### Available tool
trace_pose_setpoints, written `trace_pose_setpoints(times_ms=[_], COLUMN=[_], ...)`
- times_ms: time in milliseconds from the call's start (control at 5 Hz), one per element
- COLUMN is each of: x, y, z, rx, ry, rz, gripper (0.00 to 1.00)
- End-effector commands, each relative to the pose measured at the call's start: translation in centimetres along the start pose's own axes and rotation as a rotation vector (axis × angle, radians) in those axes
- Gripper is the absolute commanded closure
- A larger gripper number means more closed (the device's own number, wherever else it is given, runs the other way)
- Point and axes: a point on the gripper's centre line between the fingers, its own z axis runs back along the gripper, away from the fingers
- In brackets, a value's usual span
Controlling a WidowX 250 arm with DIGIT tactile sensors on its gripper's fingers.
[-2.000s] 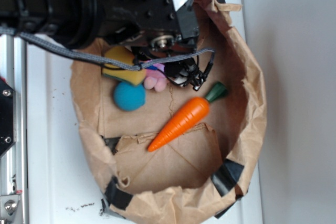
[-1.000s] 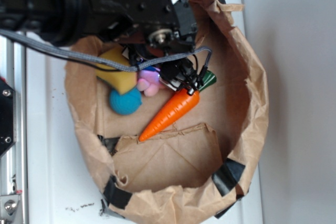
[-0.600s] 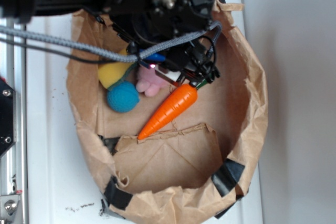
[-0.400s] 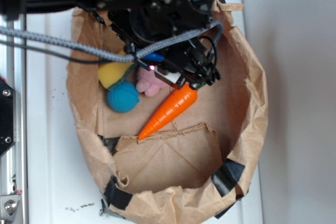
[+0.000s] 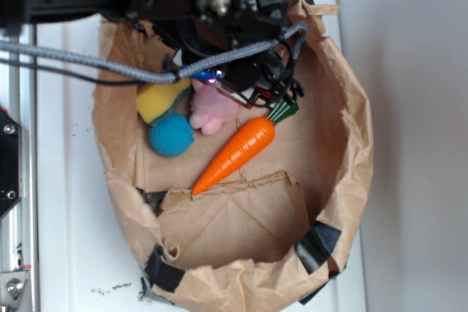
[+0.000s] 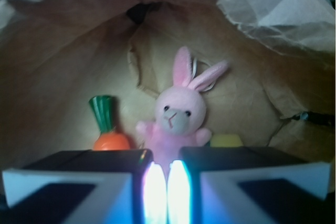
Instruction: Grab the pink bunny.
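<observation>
The pink bunny lies in the paper bag, between the yellow sponge and the carrot, its top under my black arm. In the wrist view the pink bunny faces the camera with both ears up. My gripper is slightly open over its lower body, and the two lit pads stand almost together with pink plush visible between them. From the exterior view my gripper is mostly covered by the wrist and cables.
An orange carrot lies diagonally just right of the bunny, its green top near the gripper. A blue yarn ball and a yellow sponge sit to the left. The brown paper bag's walls surround everything.
The arm has risen, uncovering more of the bunny and the carrot's green top. The carrot and blue ball have stayed put over the last half second.
</observation>
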Motion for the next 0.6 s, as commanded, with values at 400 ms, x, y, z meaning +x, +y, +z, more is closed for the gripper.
trace_pose_setpoints(times_ms=[400], x=[1.0], y=[-0.3], z=[-5.5], rx=[0.009], ry=[-0.074], rz=[0.002], gripper=[0.00])
